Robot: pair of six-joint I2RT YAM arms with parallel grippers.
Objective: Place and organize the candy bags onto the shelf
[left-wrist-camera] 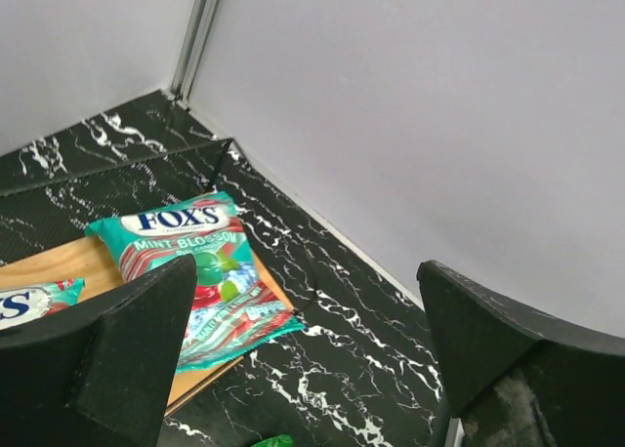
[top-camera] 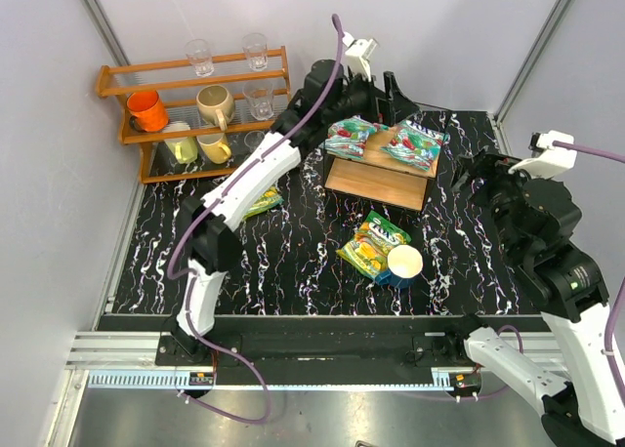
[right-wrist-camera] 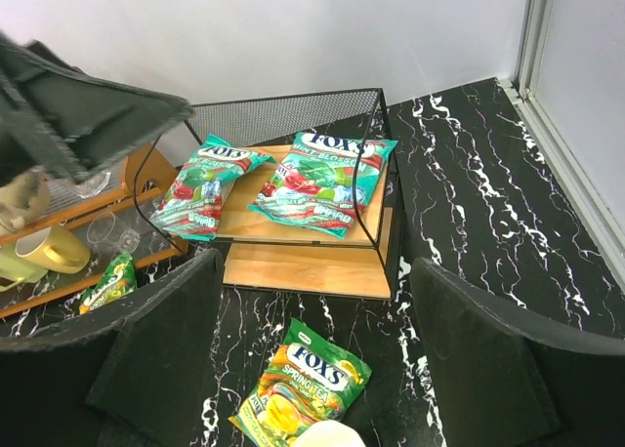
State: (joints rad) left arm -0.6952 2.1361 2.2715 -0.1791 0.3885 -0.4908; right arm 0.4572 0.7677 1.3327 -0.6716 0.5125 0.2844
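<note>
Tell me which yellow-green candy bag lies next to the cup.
The yellow-green bag in front of the shelf, right beside the white-and-blue cup. The other yellow-green bag lies farther left, partly under the left arm.

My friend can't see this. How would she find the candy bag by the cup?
Find the two-tier shelf of light wooden boards in a black wire frame. On the black marbled table in front of it lies a glossy yellow-green candy bag with fruit print. Only this bag has the white-and-blue cup beside it.
</note>
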